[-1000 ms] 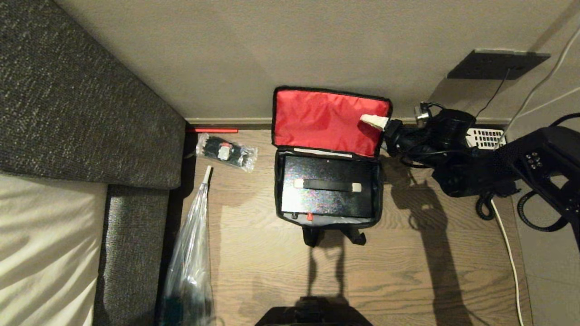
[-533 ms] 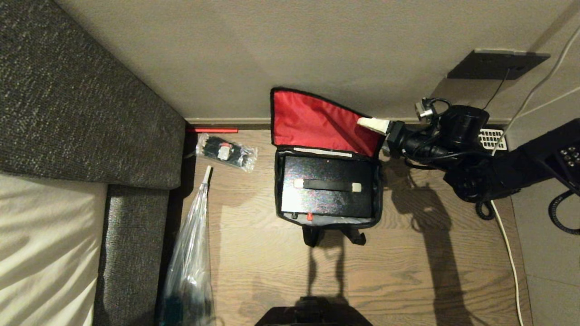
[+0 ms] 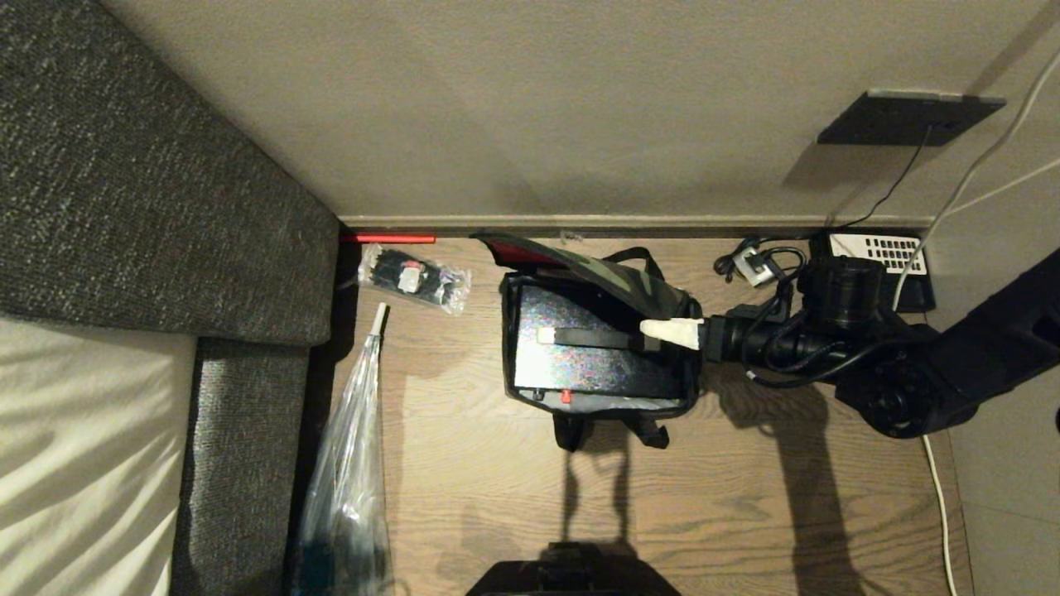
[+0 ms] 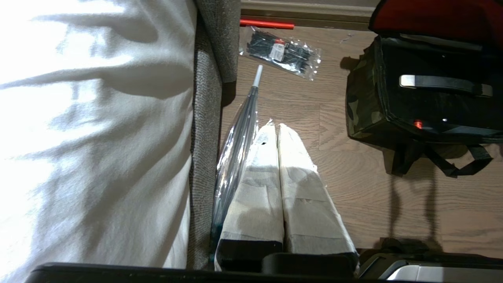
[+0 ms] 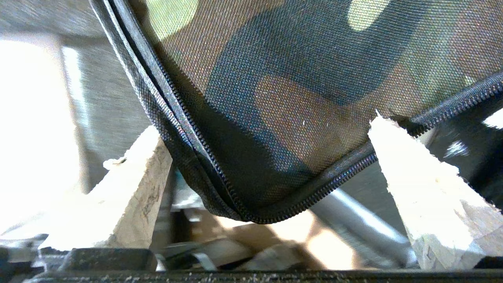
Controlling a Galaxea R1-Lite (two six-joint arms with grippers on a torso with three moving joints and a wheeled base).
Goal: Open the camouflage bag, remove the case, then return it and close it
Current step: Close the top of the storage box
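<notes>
The bag sits on the wooden floor close to the wall, and its lid hangs half lowered over the back part of the opening, camouflage side up, with a sliver of red lining showing at the far left corner. The right gripper reaches in level from the bag's right side, its white-wrapped tips at the lid's near right corner, just above the right end of the case's handle. Seen from the wrist, its two fingers stand wide apart with the lid's zippered corner hanging between them; the cloth touches neither pad, as far as I can tell, so nothing is gripped. The case lies flat inside the bag, directly below and beyond those tips, its small red dot at the near edge. The bag's black straps trail out on the floor toward the robot.

The left gripper hangs parked low at the robot's left, fingers pressed together, pointing along the floor. Just beside it lies a long clear plastic umbrella against the sofa; further ahead of its tips is a small packet of cable ties, and the camouflage bag stands well off to its right.
</notes>
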